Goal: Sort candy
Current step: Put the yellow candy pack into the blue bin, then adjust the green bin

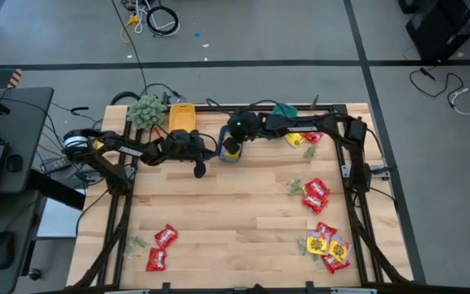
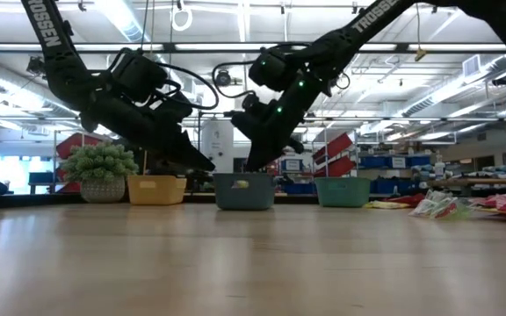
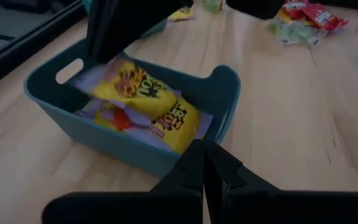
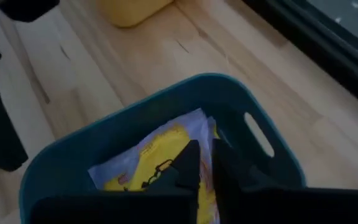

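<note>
Pale wood desk (image 1: 235, 220), planked, carrying everything below.

Left arm: dark, reaching in from the desk's left edge toward the far middle. Left gripper (image 1: 200, 169) hangs just beside the blue bin, clear of the desk; fingers (image 3: 194, 165) pressed together, holding nothing.

Right arm: dark, stretched from the right rear corner across to the same bin. Right gripper (image 1: 233, 147) sits over the bin's open top, tilted down into it; fingers (image 4: 188, 162) nearly closed, a narrow slit between them, just above the packets inside. Whether they pinch a packet, I cannot tell.

Fuzzy green plant ball (image 1: 146, 110): far left of the back row.

Bins, back row: orange bin (image 1: 182, 117) next to the plant; blue bin (image 3: 73, 115) at centre; teal bin (image 2: 342, 190) further right, mostly hidden from above by the right arm.

Candy, sorted: yellow packets (image 3: 145, 102) lying in the blue bin.

Candy, loose:
- red packets (image 1: 315, 196) with small pale green ones at mid right;
- red and yellow heap (image 1: 326, 245) at near right;
- two red packets (image 1: 161, 247) at near left;
- yellow and red packets (image 1: 302, 138) by the far right, close to the right arm.
</note>
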Robot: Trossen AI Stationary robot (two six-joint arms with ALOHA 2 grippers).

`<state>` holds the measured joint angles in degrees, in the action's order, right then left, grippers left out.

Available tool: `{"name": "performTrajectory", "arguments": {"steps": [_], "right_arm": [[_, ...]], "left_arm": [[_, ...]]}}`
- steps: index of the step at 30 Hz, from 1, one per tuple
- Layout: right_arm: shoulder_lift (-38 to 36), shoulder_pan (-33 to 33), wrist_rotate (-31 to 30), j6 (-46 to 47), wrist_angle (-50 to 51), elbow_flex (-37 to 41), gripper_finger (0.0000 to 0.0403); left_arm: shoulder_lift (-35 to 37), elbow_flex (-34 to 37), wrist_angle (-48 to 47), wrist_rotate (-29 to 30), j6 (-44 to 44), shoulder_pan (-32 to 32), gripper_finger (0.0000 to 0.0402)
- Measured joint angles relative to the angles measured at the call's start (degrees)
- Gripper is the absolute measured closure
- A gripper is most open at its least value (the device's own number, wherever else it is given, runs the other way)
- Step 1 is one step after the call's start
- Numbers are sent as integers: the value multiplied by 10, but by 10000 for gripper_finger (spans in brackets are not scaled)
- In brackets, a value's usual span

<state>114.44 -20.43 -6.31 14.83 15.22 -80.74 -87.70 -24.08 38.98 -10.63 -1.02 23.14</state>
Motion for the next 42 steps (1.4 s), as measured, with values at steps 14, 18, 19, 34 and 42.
{"name": "performTrajectory", "arguments": {"steps": [14, 18, 19, 34, 42], "right_arm": [[-141, 33, -53, -70, 285, 4, 308], [-199, 38, -92, -29, 337, 71, 361], [-216, 38, -95, -18, 335, 97, 371], [-296, -111, -153, 57, 107, 360, 385], [-238, -221, -121, 7, 30, 333, 398]], "left_arm": [[26, 0, 38, 0, -11, -21, 401], [67, 0, 42, 0, -16, -21, 401], [76, 0, 44, 0, -16, -21, 401], [108, 0, 15, -10, 3, -23, 401], [108, 0, -1, -10, 5, -23, 401]]}}
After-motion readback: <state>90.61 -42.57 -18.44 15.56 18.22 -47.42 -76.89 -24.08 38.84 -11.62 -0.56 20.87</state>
